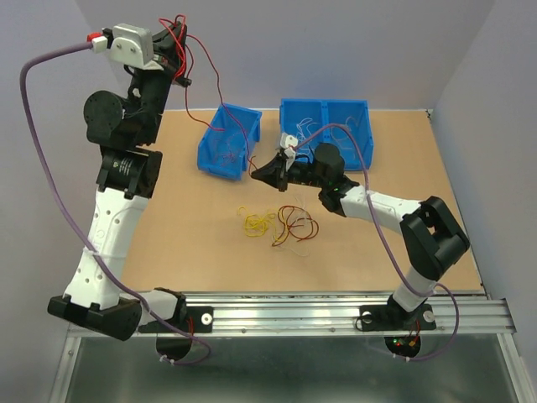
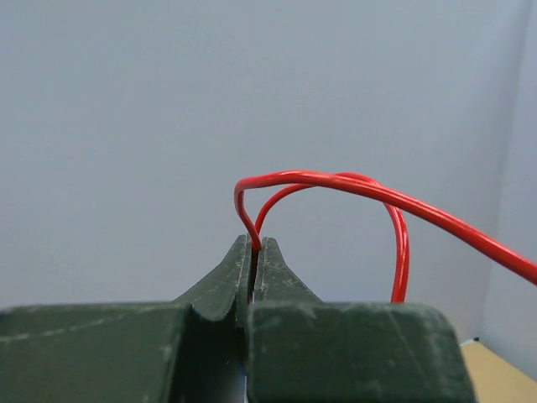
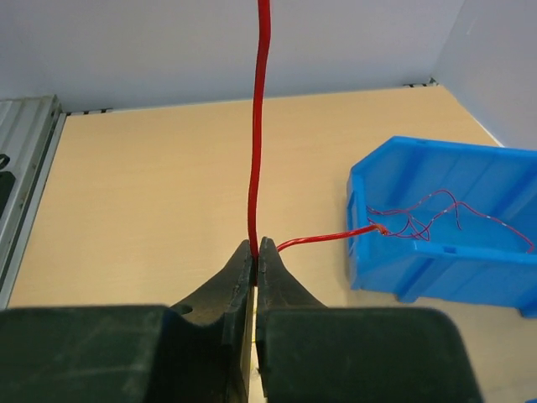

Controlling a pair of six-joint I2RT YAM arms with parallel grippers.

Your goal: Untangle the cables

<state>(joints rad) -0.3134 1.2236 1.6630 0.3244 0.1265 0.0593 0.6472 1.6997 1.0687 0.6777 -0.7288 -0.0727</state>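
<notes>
Pale lilac walls close in a tan worktop (image 1: 168, 243). At about 11 o'clock in the overhead view, my left tool (image 1: 179, 69) hangs high above the worktop's far left corner. Its tips are pinched tight on a red wire (image 2: 369, 189), which loops up out of the tips and away to 3 o'clock in the wrist view. From there the red wire arcs down across the back wall towards the tilted blue bin (image 1: 211, 158) at the far side of the worktop, which has thin red strands lying in it. Just at that bin's 4 o'clock corner my right tool (image 1: 258, 174) is held well above the worktop, its tips closed on the same red wire; one stretch rises straight to 12 o'clock, and a short end bends off to 3 o'clock towards the bin. The loose cables (image 1: 277, 223), yellow and red loops, lie mid-worktop at 6 o'clock from that tool, apart from it. A double blue bin (image 1: 325, 111) stands at 1 o'clock.
</notes>
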